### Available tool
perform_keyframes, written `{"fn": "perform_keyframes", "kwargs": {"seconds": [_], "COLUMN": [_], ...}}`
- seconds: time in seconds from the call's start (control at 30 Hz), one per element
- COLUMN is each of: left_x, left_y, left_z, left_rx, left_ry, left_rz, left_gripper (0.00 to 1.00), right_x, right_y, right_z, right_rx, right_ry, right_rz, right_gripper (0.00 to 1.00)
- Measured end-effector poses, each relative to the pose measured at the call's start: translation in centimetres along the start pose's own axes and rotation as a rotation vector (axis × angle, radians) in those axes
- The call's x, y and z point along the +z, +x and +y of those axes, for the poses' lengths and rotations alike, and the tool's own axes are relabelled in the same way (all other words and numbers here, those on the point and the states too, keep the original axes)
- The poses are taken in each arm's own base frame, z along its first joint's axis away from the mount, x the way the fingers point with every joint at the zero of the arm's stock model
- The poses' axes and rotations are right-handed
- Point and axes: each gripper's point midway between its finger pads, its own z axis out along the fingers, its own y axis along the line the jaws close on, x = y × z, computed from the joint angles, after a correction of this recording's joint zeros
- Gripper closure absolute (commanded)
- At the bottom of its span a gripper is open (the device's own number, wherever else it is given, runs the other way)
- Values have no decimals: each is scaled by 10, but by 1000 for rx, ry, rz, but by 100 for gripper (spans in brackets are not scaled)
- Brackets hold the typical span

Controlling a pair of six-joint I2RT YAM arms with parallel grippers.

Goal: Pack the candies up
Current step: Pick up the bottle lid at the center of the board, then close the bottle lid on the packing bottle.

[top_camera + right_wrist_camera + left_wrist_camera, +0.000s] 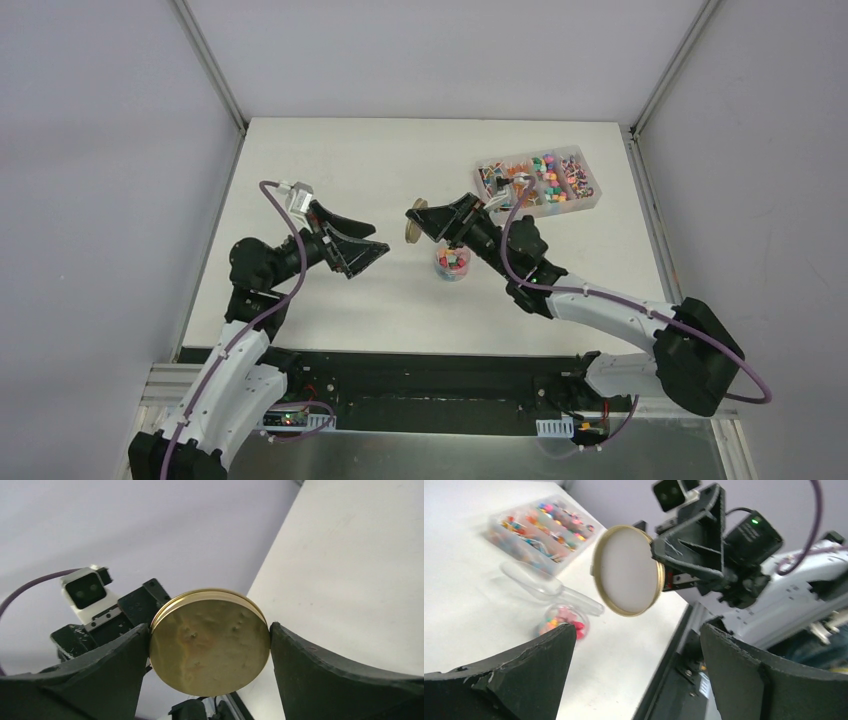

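Many tiny multicoloured candies lie in a clear compartment box at the back right, and some fill a small round clear jar mid-table; the jar also shows in the left wrist view. My right gripper is shut on a round gold lid, held on edge in the air left of the jar. The lid's white inner face shows in the left wrist view. My left gripper is open and empty, raised left of the lid and pointing at it.
A clear plastic scoop lies on the table between the jar and the box. The table's near edge and black rail run below the arms. White walls enclose the table.
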Motion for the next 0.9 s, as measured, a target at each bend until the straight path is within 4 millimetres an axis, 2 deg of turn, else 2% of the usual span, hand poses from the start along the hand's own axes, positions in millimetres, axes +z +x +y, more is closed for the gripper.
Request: {"fn": "perform_keyframes", "kwargs": {"seconds": [0.13,0.3,0.5,0.7,0.9], "left_x": [-2,-10,-38,-57,-65], "left_y": [-8,-20,-23,-32,-31], "left_z": [16,37,71,80,84], "left_rx": [74,191,260,310,320], "left_ry": [-120,-283,-527,-648,-710], "left_rz": [0,-3,-33,-80,-83], "left_gripper": [1,1,1,1,1], "right_x": [-11,-22,-31,-32,-39], "right_y": [-10,-13,-18,-25,-18], "right_z": [-20,-54,-81,-105,-139], "right_rx": [-90,-233,-416,-576,-684], "right_ry": [117,310,509,703,877], "right_rz": [-20,19,122,262,440], "right_gripper": [15,15,15,15,13]}}
